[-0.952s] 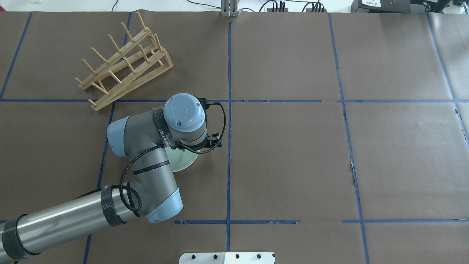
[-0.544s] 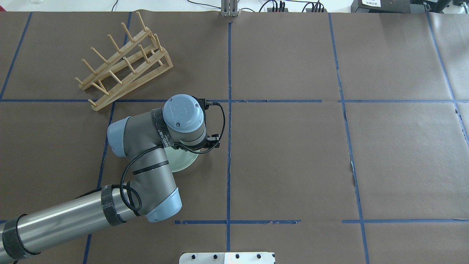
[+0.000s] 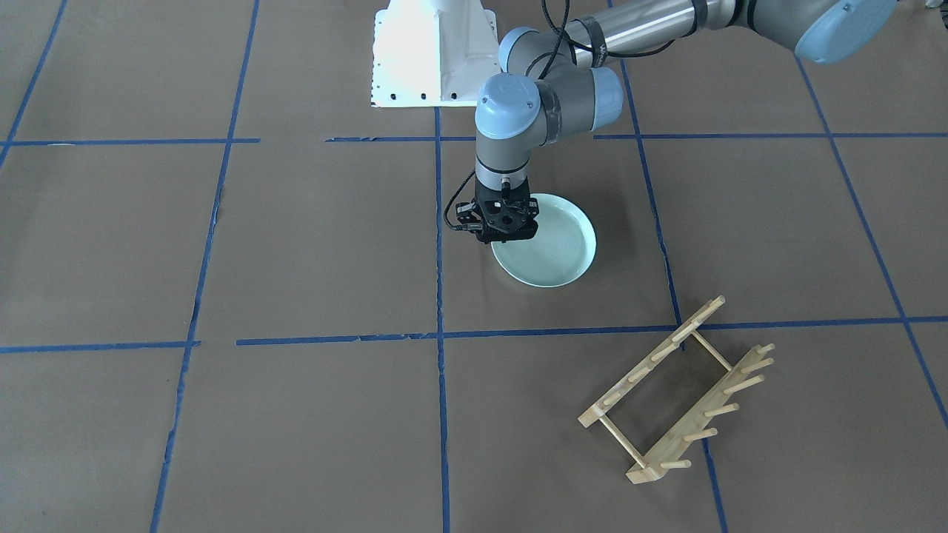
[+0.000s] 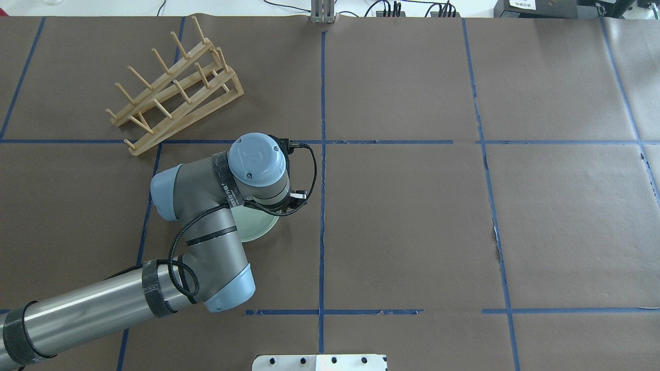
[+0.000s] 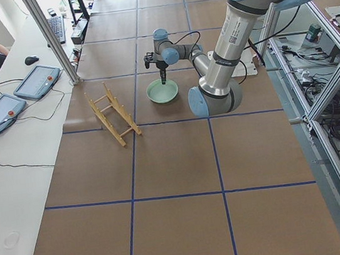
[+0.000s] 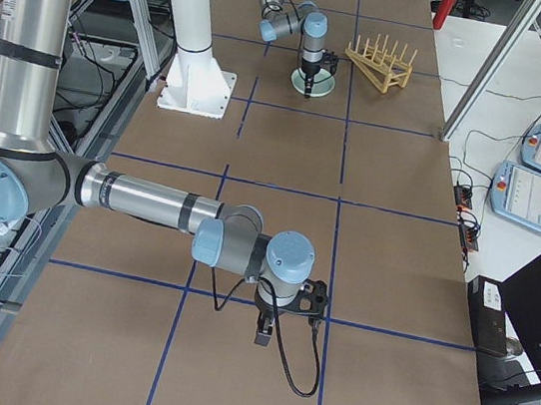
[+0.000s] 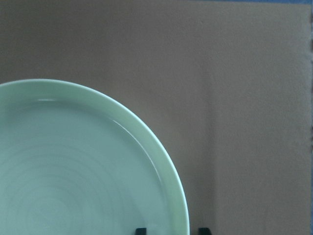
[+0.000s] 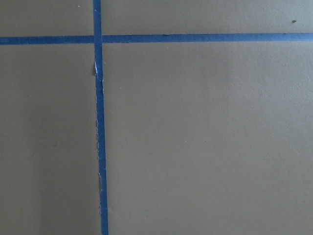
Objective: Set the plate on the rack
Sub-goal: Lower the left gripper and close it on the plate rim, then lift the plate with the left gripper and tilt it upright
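Low in the left wrist view, the left gripper (image 7: 172,231) is seen open across the rim of the plate (image 7: 73,171), which is laid flat on the table (image 7: 244,98). The plate is judged hard, slippery and easily broken, so its rim should be pinched. The rack (image 3: 670,392) is set well apart. How the fingers of the right gripper (image 6: 262,338) are set cannot be told.

The surface (image 4: 412,221) is covered in brown paper, ruled into large squares by blue tape lines (image 4: 322,93). The plate (image 3: 552,255) lies flat on it, face up, just left of the centre line, within one square. The rack (image 4: 172,87) stands on the paper well apart from the plate, farther out and more to the left, set at a slant over a tape line. A white mounting base (image 4: 319,362) sits at the near edge.
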### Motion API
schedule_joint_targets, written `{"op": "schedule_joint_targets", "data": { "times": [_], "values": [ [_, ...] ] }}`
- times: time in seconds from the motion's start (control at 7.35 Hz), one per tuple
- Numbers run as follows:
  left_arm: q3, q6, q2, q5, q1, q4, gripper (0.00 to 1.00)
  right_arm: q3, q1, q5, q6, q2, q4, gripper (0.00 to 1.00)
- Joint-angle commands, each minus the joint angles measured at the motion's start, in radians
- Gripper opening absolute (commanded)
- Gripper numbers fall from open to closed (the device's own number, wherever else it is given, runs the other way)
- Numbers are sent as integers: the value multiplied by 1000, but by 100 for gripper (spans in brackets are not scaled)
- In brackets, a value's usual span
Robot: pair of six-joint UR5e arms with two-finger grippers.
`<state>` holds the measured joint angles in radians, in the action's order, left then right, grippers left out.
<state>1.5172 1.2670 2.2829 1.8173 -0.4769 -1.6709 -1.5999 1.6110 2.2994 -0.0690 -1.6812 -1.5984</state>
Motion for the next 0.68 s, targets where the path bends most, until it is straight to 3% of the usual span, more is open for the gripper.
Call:
{"op": "schedule_joint_targets", "data": {
  "times": [0.0,0.14,0.54],
  "values": [
    [7,-1,0,-10,-2,5,0,0,1,0,0,0,0,100],
    [47,2,1,-7,-20,20,0,0,0,0,0,0,0,100],
    [364,-6,12,-3,-145,328,0,0,1,0,0,0,0,100]
  ]
}}
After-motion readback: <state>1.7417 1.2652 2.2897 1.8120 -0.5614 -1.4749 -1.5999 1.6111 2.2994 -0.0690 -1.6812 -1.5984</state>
